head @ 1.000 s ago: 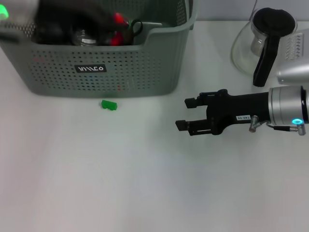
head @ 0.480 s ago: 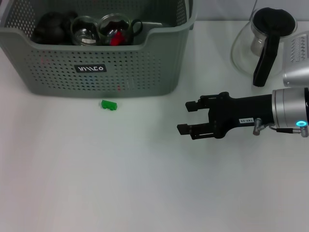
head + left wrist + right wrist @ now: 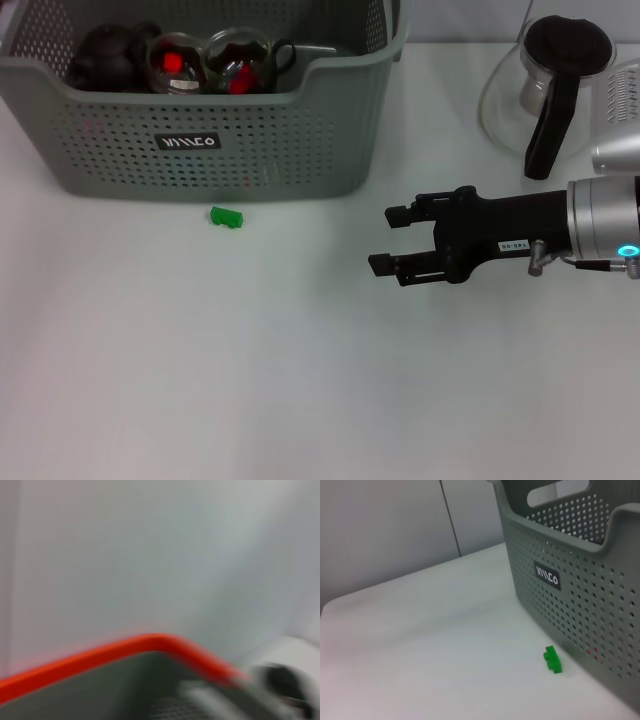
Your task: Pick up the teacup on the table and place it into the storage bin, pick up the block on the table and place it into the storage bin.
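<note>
My left arm, over the storage bin (image 3: pixel 215 120) a second ago, has gone from the head view, leaving glass teacups (image 3: pixel 172 62) inside near the middle; its jaws I cannot tell. The teacup step thus appears done. The green block (image 3: pixel 226 216) lies unmoved on the counter (image 3: pixel 250 380) just near of the bin's front wall, and my right gripper (image 3: pixel 384 240), jaws spread and empty, has barely shifted, well right of it.
</note>
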You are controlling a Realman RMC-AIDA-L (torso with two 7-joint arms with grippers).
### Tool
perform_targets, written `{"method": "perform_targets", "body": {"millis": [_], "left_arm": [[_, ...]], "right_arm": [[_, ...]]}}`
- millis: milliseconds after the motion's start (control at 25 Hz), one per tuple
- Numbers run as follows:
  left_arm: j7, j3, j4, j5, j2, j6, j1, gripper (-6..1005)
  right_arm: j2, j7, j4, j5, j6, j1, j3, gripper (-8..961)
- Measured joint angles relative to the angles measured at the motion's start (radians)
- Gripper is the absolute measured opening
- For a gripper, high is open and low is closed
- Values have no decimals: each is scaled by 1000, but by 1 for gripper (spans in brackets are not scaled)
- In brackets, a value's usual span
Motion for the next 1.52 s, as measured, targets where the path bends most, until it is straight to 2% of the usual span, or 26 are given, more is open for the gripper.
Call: {"method": "perform_targets", "body": {"millis": [40,120,240,320,440,520,600,760,960,1160,1520], "left_arm": [[16,0,18,-25,-3,33,10,591],[95,2,106,-123,-26,174,66,651],[180,4,193,-194,-60,344,122,766],[219,9,221,-201,-84,448,145,842],[240,45,196,-198,-98,497,179,916],[243,84,143,-194,-97,479,204,965],[245,120,56,-174,-94,430,222,964],[260,135,-99,-109,-96,299,227,961],[320,145,-216,-32,-93,166,228,961],[413,160,-241,36,-95,144,222,961],[474,303,-236,157,-91,47,194,962]], "right_arm": [[0,-1,0,1,3,0,0,766],[-1,-2,-1,2,7,0,3,766],[-2,-4,-2,1,13,-2,15,766],[-2,-5,-2,-1,15,-4,21,766],[-4,-5,-1,-2,19,-5,29,766],[-5,-5,0,-2,19,-6,33,765],[-5,-5,0,-3,20,-7,35,765],[-7,-5,-4,-3,25,-2,37,765],[-16,-5,-3,-3,32,11,37,765],[-20,-5,-7,-3,37,15,37,766],[-20,8,-5,-3,43,26,36,765]]}}
